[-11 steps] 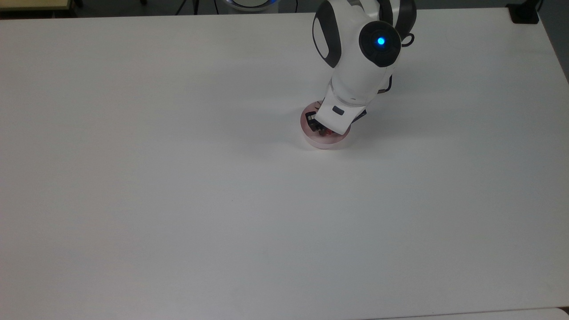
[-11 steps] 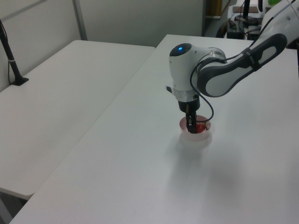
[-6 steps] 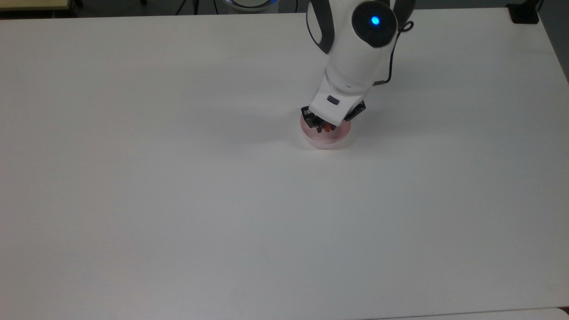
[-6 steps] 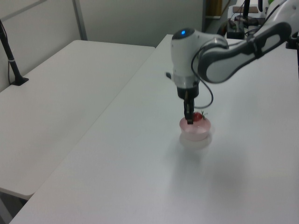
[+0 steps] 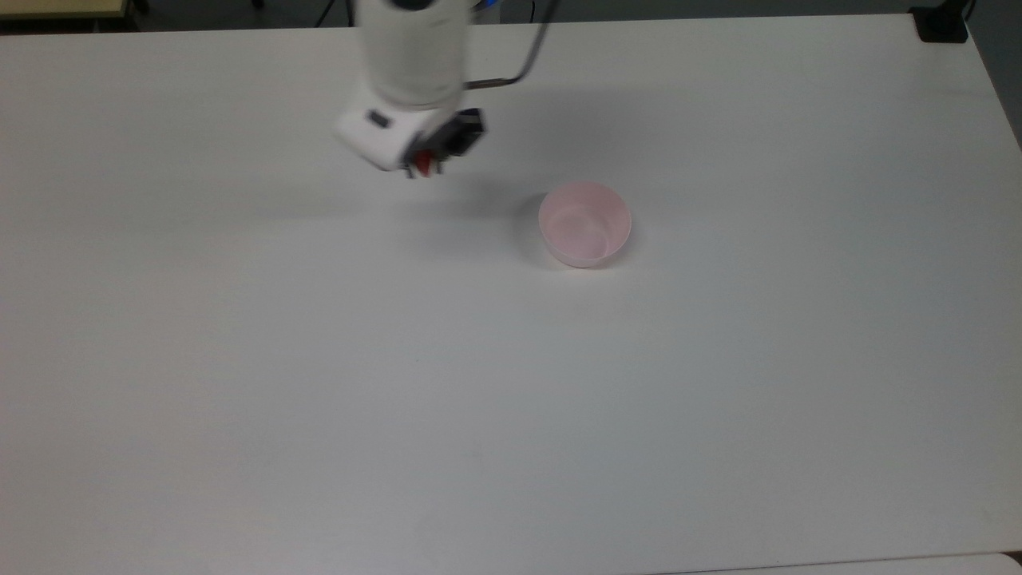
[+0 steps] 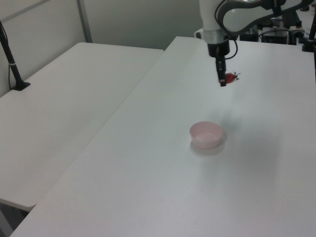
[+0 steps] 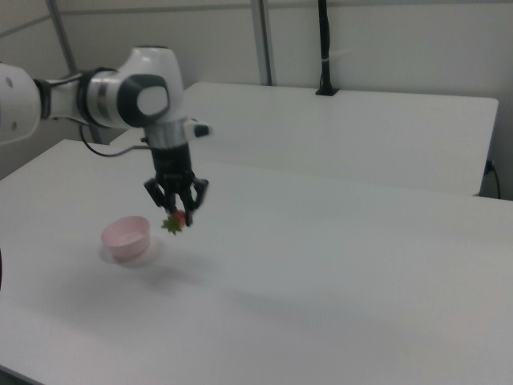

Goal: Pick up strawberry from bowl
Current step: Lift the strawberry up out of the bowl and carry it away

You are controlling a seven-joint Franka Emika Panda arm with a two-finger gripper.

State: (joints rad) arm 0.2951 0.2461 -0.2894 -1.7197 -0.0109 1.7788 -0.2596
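In the top view the arm (image 5: pixel 411 56) is smeared by motion and cut off by the upper edge — its joints cannot be told apart. The claw (image 5: pixel 423 164), at about ten o'clock from the bowl (image 5: pixel 585 224), hides most of the strawberry (image 5: pixel 423 166); a small red spot shows, the leaves too small to tell. In the left view the arm (image 6: pixel 237 12) runs off the upper edge. The bench (image 5: pixel 239 359) is cropped at the top view's lower edge.
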